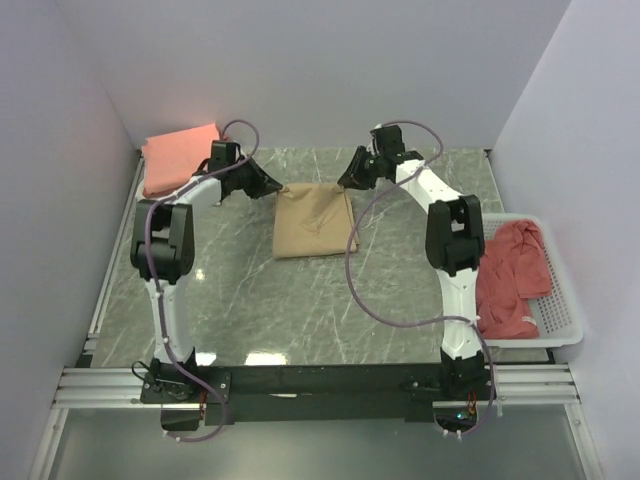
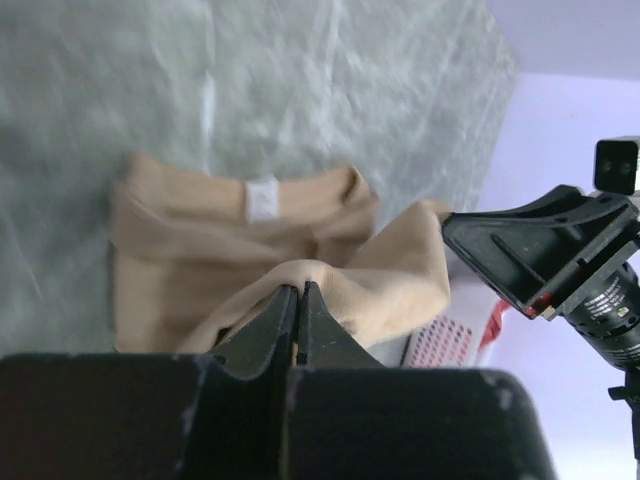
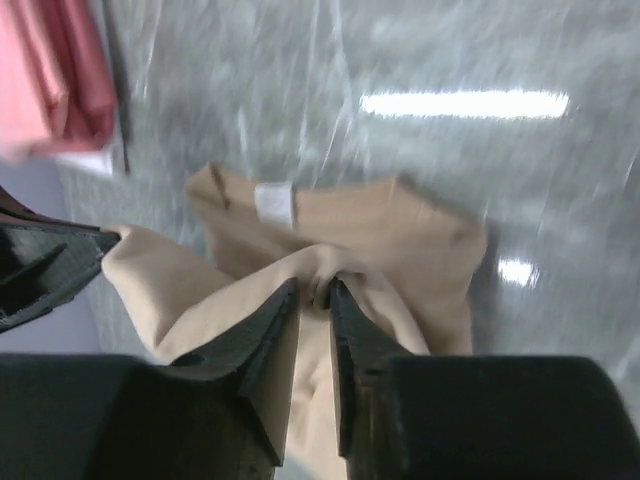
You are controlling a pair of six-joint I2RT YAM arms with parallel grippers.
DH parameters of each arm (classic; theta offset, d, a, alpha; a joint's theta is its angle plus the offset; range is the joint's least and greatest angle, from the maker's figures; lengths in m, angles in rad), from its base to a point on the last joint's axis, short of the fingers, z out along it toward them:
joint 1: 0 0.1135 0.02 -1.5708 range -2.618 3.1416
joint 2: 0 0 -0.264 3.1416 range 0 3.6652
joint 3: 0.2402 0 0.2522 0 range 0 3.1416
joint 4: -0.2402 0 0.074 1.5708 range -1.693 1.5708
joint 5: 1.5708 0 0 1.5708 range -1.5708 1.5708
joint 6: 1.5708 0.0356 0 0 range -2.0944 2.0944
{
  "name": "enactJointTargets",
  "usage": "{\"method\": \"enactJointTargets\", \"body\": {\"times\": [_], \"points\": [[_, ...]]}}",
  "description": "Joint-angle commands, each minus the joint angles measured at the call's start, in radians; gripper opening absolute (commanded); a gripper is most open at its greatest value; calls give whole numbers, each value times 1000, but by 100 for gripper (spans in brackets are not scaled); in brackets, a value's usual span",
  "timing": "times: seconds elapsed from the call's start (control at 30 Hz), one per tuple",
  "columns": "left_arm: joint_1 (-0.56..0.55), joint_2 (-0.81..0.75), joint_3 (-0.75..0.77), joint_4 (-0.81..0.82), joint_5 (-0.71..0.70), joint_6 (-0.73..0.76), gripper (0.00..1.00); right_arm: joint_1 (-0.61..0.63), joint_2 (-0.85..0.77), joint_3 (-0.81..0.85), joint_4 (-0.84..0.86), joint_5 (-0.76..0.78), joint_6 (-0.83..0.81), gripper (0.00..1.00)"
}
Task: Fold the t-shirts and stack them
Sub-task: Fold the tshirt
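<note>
Pinching the far edge of the tan t-shirt [image 1: 313,222], the two arms are each holding one corner. The left gripper [image 1: 272,184] is clamping the far-left corner and the right gripper [image 1: 350,178] the far-right one. In the left wrist view the jaws are pressing together on a raised ridge of tan cloth, and the right wrist view is showing the same: jaws nipping a fold, with cloth bunching between them.

The shirt is lying at the middle of the table [image 1: 300,320], toward the far side, already narrowed to a rectangle. It is nearly square, slightly wider from left to right, and the whole body of it is stretching away from both grippers toward the arm bases. Its neck label [image 2: 262,199] is showing on the flat layer below the lifted edge. Neither arm is closer than the other; each is sitting right at its own corner, so the next move is probably for both to lay the edge down at the far side and let go.

A folded salmon-pink t-shirt [image 1: 180,158] is resting at the far left, and loose red t-shirts [image 1: 510,275] are lying in the basket [image 1: 562,322] on the right.
</note>
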State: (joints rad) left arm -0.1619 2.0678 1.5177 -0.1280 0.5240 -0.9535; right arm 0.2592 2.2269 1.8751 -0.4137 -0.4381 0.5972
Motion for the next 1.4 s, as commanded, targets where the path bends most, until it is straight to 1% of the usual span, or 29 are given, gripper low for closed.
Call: {"method": "enactJointTargets", "body": {"times": [0.0,0.03,0.07,0.1,0.13,0.17,0.2,0.23,0.3,0.37,0.4,0.47,0.5,0.57,0.6,0.7,0.8,0.83,0.93,1.0,1.1,1.17,1.3,1.37], "points": [[39,122,139,24,63,39,4,-21,82,140,-5,-42,4,36],[48,146,172,34,89,41,7,-37,118,200,-16,-48,4,42],[58,159,182,45,97,39,16,-44,129,226,-31,-53,0,51],[77,166,182,59,102,42,34,-51,135,243,-55,-45,-8,54],[85,158,179,56,85,65,42,-61,119,234,-56,-41,-11,56],[94,149,176,45,74,77,47,-63,99,214,-47,-33,-14,59],[113,118,165,48,67,85,53,-66,76,187,-30,-2,-19,59],[119,100,126,62,64,88,55,-69,22,121,-17,13,-19,59],[131,36,79,99,33,75,56,-69,-30,53,18,38,-11,60],[127,-3,53,81,-5,82,53,-58,-99,-34,38,61,-4,59],[113,-11,55,64,-18,88,49,-52,-120,-68,73,58,4,58],[95,-31,55,38,-33,99,41,-23,-164,-135,91,49,9,56],[73,-37,50,30,-47,105,34,-14,-170,-151,108,41,18,55],[50,-49,30,15,-71,113,28,5,-167,-177,127,6,29,53],[29,-49,15,37,-68,110,23,20,-159,-182,147,-10,42,52],[-11,-32,-28,66,-68,102,18,47,-102,-151,145,-45,55,52],[-36,14,-48,83,-61,94,14,51,-27,-102,165,-99,93,51],[-39,27,-50,96,-58,85,13,48,15,-64,162,-108,101,50],[-41,77,-51,99,-58,67,8,23,81,-28,177,-123,147,50],[-39,104,-54,96,-59,62,6,3,117,-34,199,-139,194,50],[-30,120,-82,109,-65,47,7,-37,140,-73,204,-146,222,50],[-22,127,-90,116,-55,42,7,-57,136,-97,211,-151,225,50],[-19,117,-90,114,-48,55,11,-63,45,-154,220,-146,205,50],[-19,114,-80,105,-44,64,11,-63,-1,-175,223,-140,199,50]]}}
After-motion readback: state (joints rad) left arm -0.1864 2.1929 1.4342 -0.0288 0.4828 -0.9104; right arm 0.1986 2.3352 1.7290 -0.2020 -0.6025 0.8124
